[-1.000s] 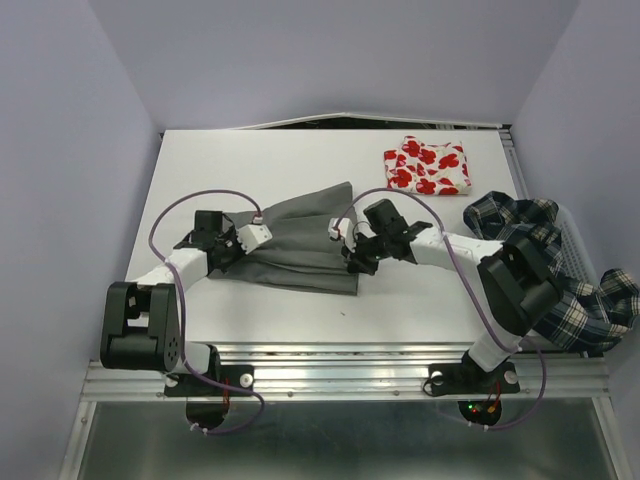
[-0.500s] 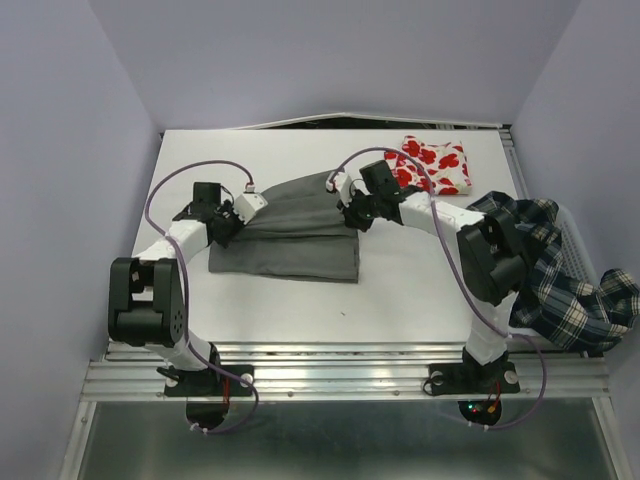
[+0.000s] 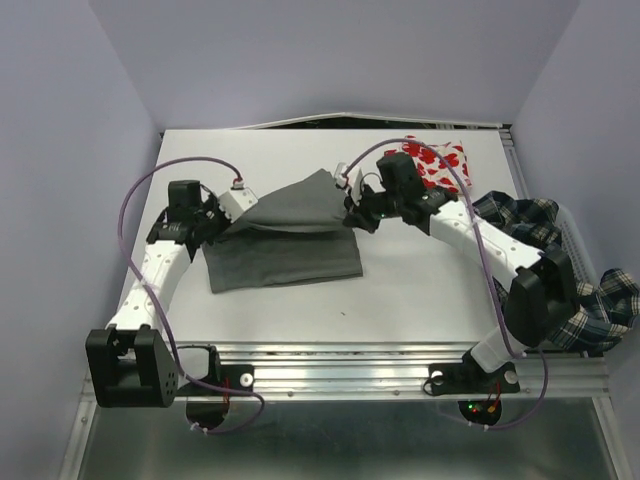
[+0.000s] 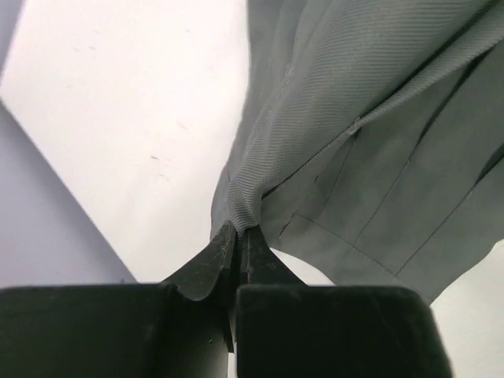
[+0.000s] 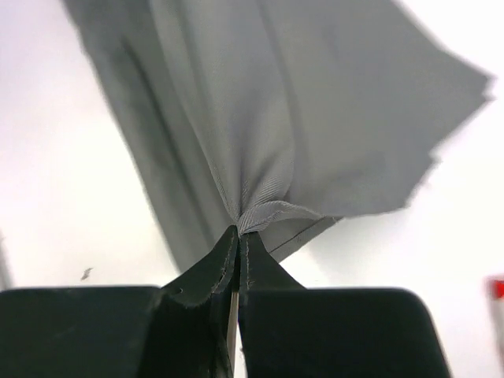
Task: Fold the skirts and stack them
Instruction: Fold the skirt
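The grey skirt (image 3: pixel 285 235) lies in the middle of the table, its far part lifted and draped between both grippers. My left gripper (image 3: pixel 212 226) is shut on its left edge; the pinched hem shows in the left wrist view (image 4: pixel 240 206). My right gripper (image 3: pixel 352 212) is shut on its right edge, seen bunched at the tips in the right wrist view (image 5: pixel 253 214). The white skirt with red print (image 3: pixel 437 163) lies folded at the back right. The plaid skirt (image 3: pixel 570 285) hangs over the basket at the right.
A white mesh basket (image 3: pixel 577 250) sits at the table's right edge under the plaid skirt. The purple walls close in on the left, back and right. The arm cables loop above the table.
Both grippers have lifted the grey skirt's edge and carried it toward the back of the table. The left arm has moved mostly upward; the near part of the skirt has stayed on the table.
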Tool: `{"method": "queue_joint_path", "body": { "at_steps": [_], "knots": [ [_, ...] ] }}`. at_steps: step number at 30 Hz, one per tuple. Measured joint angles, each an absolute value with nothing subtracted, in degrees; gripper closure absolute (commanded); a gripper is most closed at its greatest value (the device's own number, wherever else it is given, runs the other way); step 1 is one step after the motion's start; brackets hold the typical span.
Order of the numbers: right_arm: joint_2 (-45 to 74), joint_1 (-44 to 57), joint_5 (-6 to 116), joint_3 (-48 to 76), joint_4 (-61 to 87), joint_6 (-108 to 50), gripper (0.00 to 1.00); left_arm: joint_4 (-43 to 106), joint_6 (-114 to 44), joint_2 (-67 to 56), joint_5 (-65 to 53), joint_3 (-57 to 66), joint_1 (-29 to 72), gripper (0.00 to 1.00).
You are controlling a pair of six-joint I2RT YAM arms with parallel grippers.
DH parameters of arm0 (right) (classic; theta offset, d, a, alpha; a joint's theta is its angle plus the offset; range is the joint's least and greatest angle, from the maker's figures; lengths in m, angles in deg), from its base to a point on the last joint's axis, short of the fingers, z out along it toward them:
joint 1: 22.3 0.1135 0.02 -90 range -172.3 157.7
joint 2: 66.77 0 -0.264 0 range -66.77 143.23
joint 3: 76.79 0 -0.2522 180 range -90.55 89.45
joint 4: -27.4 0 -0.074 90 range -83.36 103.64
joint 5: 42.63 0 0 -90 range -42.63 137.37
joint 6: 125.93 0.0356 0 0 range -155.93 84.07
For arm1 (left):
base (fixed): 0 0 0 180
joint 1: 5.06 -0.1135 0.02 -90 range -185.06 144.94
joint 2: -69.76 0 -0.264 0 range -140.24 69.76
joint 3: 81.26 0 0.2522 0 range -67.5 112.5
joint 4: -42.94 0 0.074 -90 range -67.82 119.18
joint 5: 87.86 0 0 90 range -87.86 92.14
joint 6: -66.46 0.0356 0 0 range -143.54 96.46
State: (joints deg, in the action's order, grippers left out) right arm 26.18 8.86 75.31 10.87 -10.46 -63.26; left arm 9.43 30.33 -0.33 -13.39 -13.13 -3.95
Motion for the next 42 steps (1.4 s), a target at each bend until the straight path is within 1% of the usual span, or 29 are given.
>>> {"method": "queue_joint_path", "body": {
  "at_steps": [1,4,6,8,12,16,19,23,24,26,27,28,29,30,31,32,33,35,38,39,41,42],
  "knots": [
    [24.58,9.38,75.45,13.38,-10.24,-63.29,0.99,9.03,30.57,0.17,-13.48,-13.74,-3.95,1.00],
    [24.65,11.20,75.73,19.98,-9.01,-63.02,0.99,10.00,32.64,0.87,-13.13,-21.74,-3.97,1.00],
    [27.64,12.12,75.84,24.90,-7.37,-62.85,0.99,9.67,33.65,-0.57,-13.52,-28.27,-3.91,1.00],
    [31.62,12.68,75.71,27.96,-6.48,-62.59,0.99,8.73,34.24,-3.43,-14.39,-31.84,-3.49,1.00],
    [36.60,12.99,74.99,29.09,-4.07,-61.80,0.99,10.50,35.29,-6.05,-15.51,-31.73,-3.14,1.00],
    [38.53,12.99,72.04,26.60,-2.61,-61.14,0.99,11.18,34.35,-9.57,-15.38,-29.96,-3.17,1.00],
    [42.68,12.99,68.87,20.55,-2.61,-61.12,0.99,11.13,32.16,-12.55,-15.11,-27.20,-3.21,1.00],
    [51.16,12.68,63.56,8.37,-0.91,-61.14,0.99,11.05,28.53,-16.13,-14.66,-22.57,-3.21,1.00],
    [54.37,12.29,61.85,3.65,-0.97,-61.14,0.99,11.11,27.83,-16.70,-14.52,-21.94,-3.21,1.00],
    [58.52,11.68,59.27,-2.40,-0.36,-61.03,0.84,10.81,26.02,-17.11,-14.07,-21.24,-3.21,1.00],
    [60.86,11.00,57.46,-5.90,-0.23,-60.84,0.62,10.72,25.21,-17.11,-13.80,-21.15,-3.21,1.00],
    [62.15,10.43,56.67,-7.89,-0.10,-60.71,0.46,10.52,24.32,-17.11,-13.58,-20.97,-3.21,1.00],
    [63.01,9.82,55.64,-9.61,-0.23,-60.27,0.40,10.21,22.81,-17.11,-13.30,-20.69,-3.12,1.00],
    [63.16,9.47,54.90,-10.18,-0.25,-60.23,0.35,9.78,21.65,-17.11,-12.99,-20.41,-2.86,1.00],
    [63.18,8.58,53.76,-11.12,-0.71,-59.02,0.26,9.36,20.51,-17.11,-12.78,-20.17,-2.64,1.00],
    [63.16,8.09,53.48,-11.58,-0.80,-58.76,0.23,8.90,19.11,-17.11,-12.43,-19.90,-2.25,1.00],
    [62.98,7.00,53.13,-12.59,-0.93,-57.21,0.21,8.51,16.99,-17.11,-11.81,-19.66,-1.53,1.00],
    [61.93,5.87,52.89,-13.00,-1.54,-54.70,0.20,8.23,13.98,-17.11,-10.83,-19.53,0.03,1.00],
    [57.59,4.31,53.70,-11.91,-3.81,-48.14,0.22,8.18,8.51,-17.11,-8.03,-19.47,4.72,1.00],
    [54.83,3.92,54.99,-10.05,-3.86,-44.84,0.23,8.31,7.20,-17.20,-6.90,-19.44,6.47,0.95],
    [48.60,3.70,59.07,-5.18,-4.10,-38.54,0.26,8.07,4.80,-18.14,-5.50,-18.68,8.97,0.89],
    [45.52,3.77,62.48,-2.64,-4.01,-34.08,0.27,7.66,3.60,-18.97,-5.06,-17.78,9.66,0.83]
  ]
}}
